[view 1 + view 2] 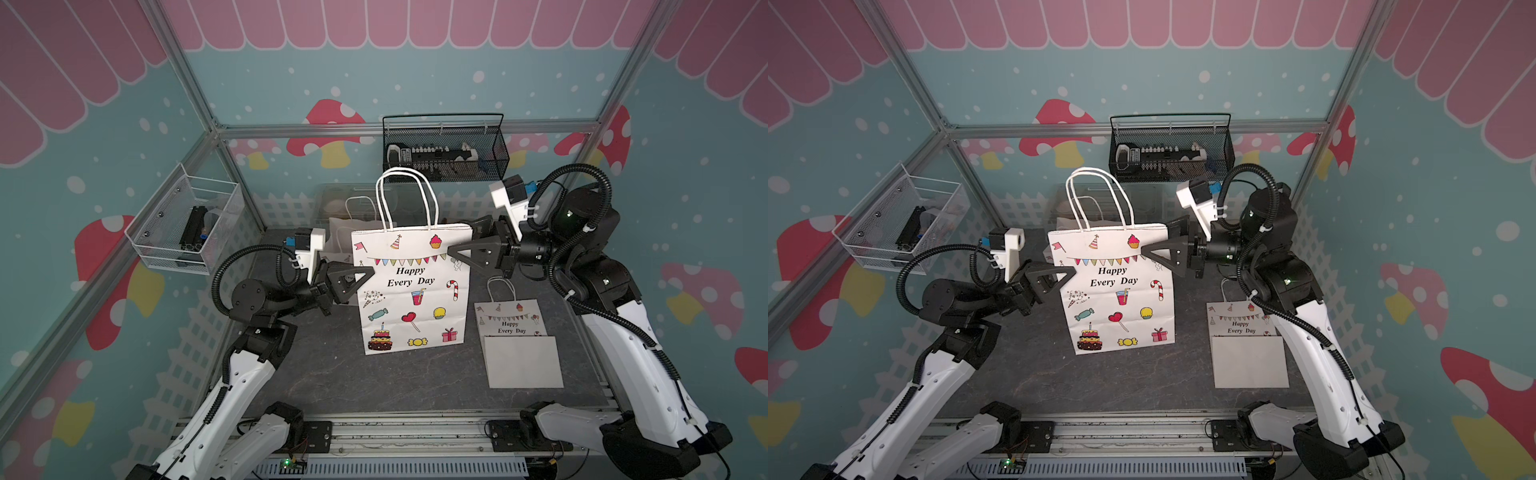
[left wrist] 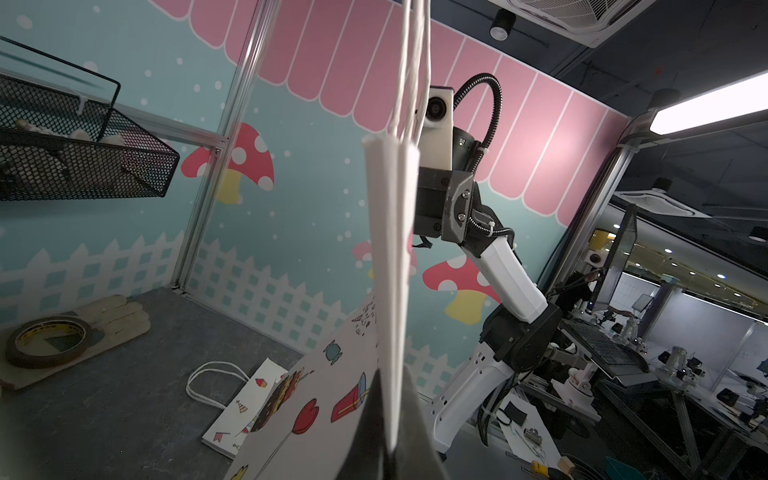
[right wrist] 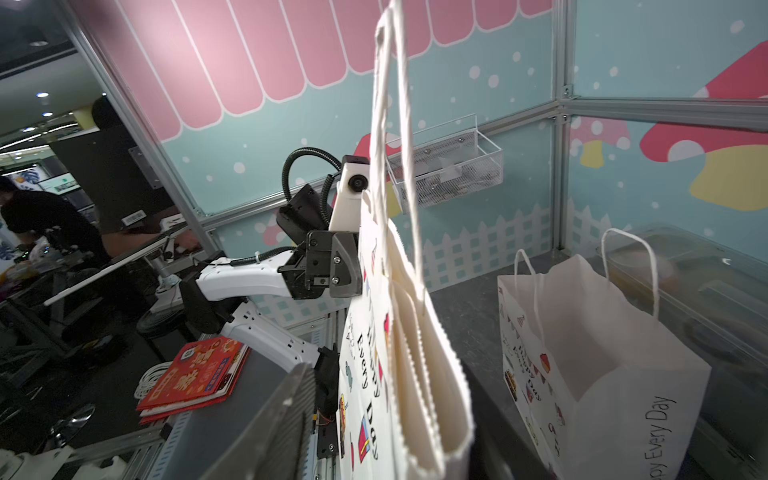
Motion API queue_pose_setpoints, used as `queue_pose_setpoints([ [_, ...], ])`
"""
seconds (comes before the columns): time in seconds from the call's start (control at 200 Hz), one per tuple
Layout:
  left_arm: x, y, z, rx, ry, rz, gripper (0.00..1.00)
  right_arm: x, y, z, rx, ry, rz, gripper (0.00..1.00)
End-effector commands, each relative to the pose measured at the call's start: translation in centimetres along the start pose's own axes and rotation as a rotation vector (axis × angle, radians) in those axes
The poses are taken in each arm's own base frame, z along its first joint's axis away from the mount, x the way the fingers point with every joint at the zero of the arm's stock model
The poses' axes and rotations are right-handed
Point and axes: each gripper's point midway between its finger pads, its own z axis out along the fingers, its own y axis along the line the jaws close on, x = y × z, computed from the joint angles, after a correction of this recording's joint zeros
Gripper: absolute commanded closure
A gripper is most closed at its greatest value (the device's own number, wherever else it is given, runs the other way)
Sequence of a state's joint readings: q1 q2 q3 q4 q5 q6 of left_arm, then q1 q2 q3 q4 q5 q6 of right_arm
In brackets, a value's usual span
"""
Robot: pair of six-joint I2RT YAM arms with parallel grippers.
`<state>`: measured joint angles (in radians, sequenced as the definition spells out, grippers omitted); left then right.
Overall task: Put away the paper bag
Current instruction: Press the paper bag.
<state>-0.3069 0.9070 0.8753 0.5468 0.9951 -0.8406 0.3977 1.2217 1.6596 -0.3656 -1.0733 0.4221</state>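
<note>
A white paper bag (image 1: 411,291) (image 1: 1117,291) printed "Happy Every Day" is held upright in the air above mid-table, its rope handles up. My left gripper (image 1: 371,271) (image 1: 1073,271) is shut on the bag's left side edge, and the left wrist view shows that folded edge (image 2: 388,249) pinched between the two dark fingers (image 2: 390,386). My right gripper (image 1: 451,250) (image 1: 1144,250) is open at the bag's upper right edge. In the right wrist view its jaws (image 3: 390,386) straddle the bag's mouth (image 3: 419,374), and the ribbed pad (image 3: 291,399) stands apart from the paper.
A smaller folded bag (image 1: 517,345) (image 1: 1246,347) lies flat at the front right. Another open bag (image 1: 338,239) (image 3: 602,374) stands behind, before a clear box (image 1: 357,199). A black mesh basket (image 1: 444,149) hangs on the back wall, a white wire basket (image 1: 187,224) on the left wall.
</note>
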Motion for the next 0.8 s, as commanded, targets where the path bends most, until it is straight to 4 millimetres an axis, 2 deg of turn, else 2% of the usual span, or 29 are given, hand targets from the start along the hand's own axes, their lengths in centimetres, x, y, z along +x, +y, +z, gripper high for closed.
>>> queue_pose_setpoints([
  [0.0,-0.7,0.0,-0.3,-0.015,-0.021,0.022,1.0,0.1,0.8,-0.1,-0.048,-0.001,-0.032,0.6],
  [0.085,-0.7,0.1,-0.4,-0.024,-0.027,0.02,1.0,0.5,0.7,-0.2,-0.036,0.0,-0.027,0.66],
  [0.26,-0.9,0.1,-0.4,-0.021,-0.032,0.017,1.0,1.8,0.0,-0.3,-0.009,0.011,-0.004,0.67],
  [0.51,-0.9,0.6,-0.4,-0.035,-0.036,0.006,1.0,3.2,-0.2,-0.8,0.031,0.007,0.018,0.95],
  [0.605,-0.7,0.8,-0.3,-0.033,-0.023,-0.007,1.0,3.1,0.0,-1.0,0.044,-0.006,0.018,1.0],
  [0.66,-0.3,0.9,-0.2,-0.025,0.0,-0.018,0.9,2.9,0.0,-1.1,0.057,-0.014,0.018,1.0],
  [0.795,1.0,0.9,-0.1,-0.012,0.065,-0.032,0.56,1.9,0.2,-1.5,0.085,-0.041,0.001,1.0],
])
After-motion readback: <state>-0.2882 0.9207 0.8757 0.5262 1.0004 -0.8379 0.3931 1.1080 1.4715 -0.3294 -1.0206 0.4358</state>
